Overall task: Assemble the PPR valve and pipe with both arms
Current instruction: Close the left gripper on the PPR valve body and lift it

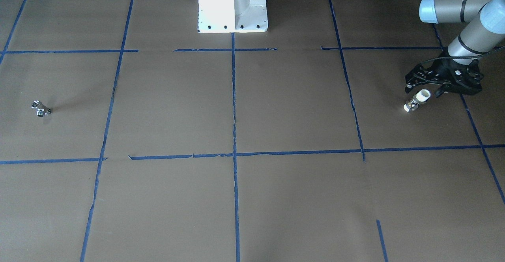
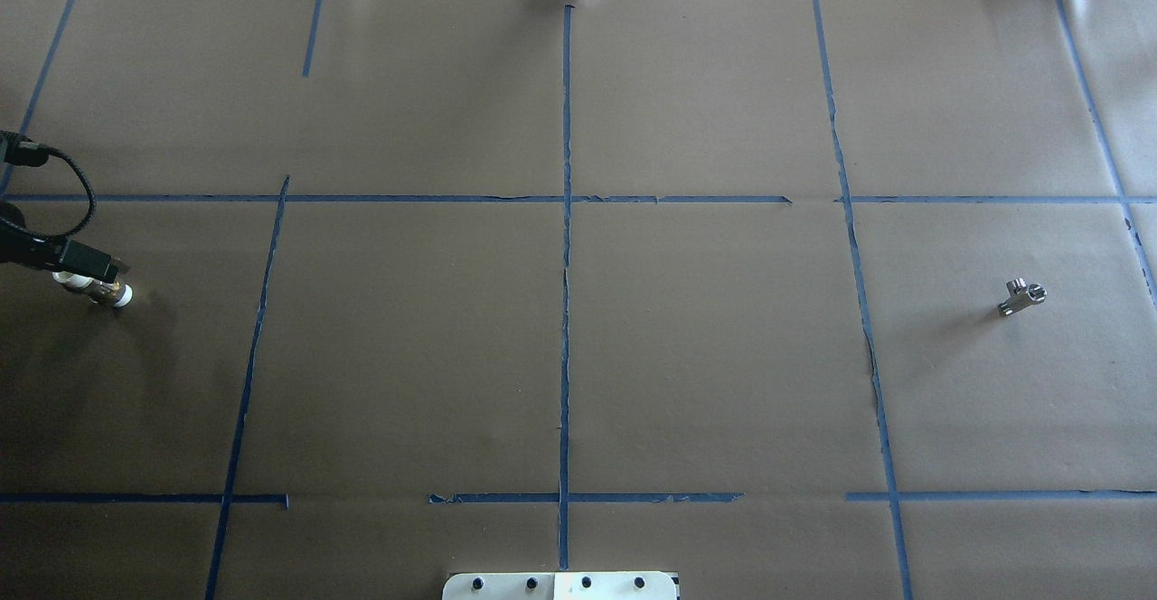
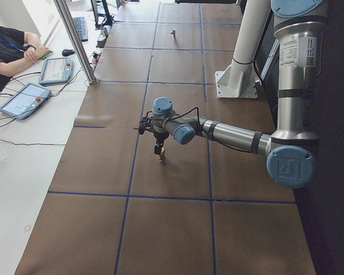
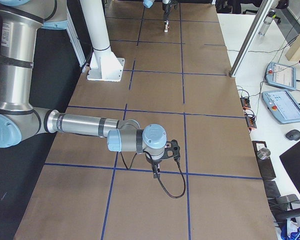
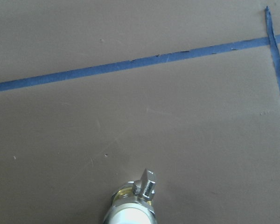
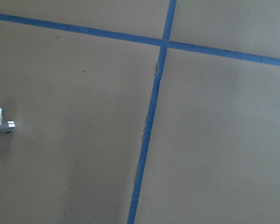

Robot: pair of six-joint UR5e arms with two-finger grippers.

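**Two parts lie well apart; the first grasp is the step in hand**

The valve (image 1: 416, 101) has white ends, a metal middle and a small lever on top. It lies on the brown paper at the right of the front-facing view, in the middle row of taped squares. My left gripper (image 1: 423, 92) hangs right over its white end with the jaws spread, still well above it, and I see no grip on it. My left wrist camera has the valve at the bottom centre of its frame, lever up.

The metal fitting (image 1: 41, 109), which I take for the mating piece, lies far off at the left edge of the front-facing view. My right gripper (image 4: 156, 171) shows only in the right side view, low centre, pointing down at the paper. Whether its jaws are apart or together I cannot tell. Its wrist camera catches the fitting at the frame's left edge.

I judge nothing assembled; this is the pickup stage. Next, my left jaws need to settle square and close on the valve clear of the lever. My right arm needs to centre over the fitting.
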